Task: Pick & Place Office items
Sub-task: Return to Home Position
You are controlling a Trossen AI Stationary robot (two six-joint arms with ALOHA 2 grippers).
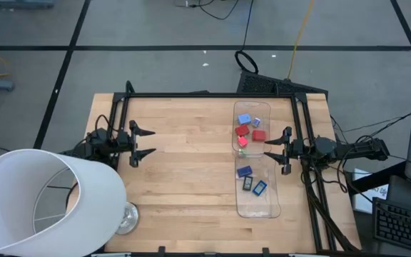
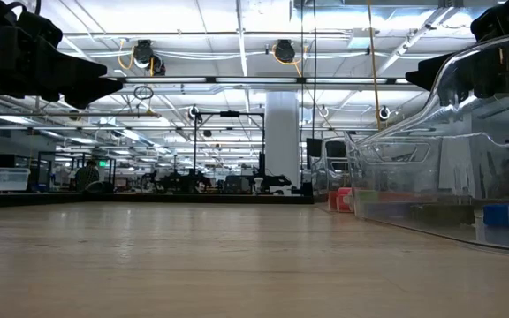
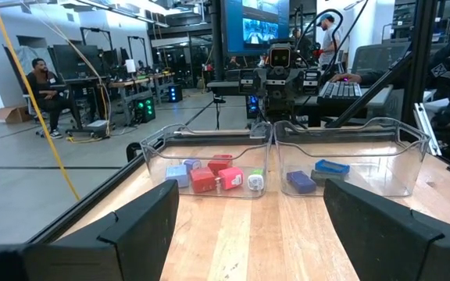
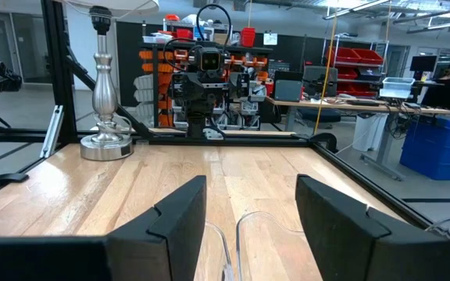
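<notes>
Left hand [image 1: 150,142]: at the left side of the surface, held above the wood. Its fingers are spread wide with nothing between them and point right, toward the bins.
Right hand [image 1: 268,148]: at the right side, over the spot where the two clear bins meet. Its fingers are partly open and hold nothing; they point left.
Surface [image 1: 184,164]: a light wooden top inside a black frame.
Far bin [image 1: 235,114]: clear plastic, right of centre, set end to end with the near bin.
Near bin [image 1: 259,207]: clear plastic, stopping well short of the near edge.
Office items [image 1: 242,130]: all inside the bins.
- The far bin holds three red pieces, two light blue ones at its far end, and perhaps a small green one at its near end, which is hard to make out.
- The near bin holds a blue piece and two darker ones, grouped in its far half.
Lampshade [image 1: 41,203]: big and white, at the near left corner, with the silver lamp base [image 1: 123,218] just beside it.
</notes>
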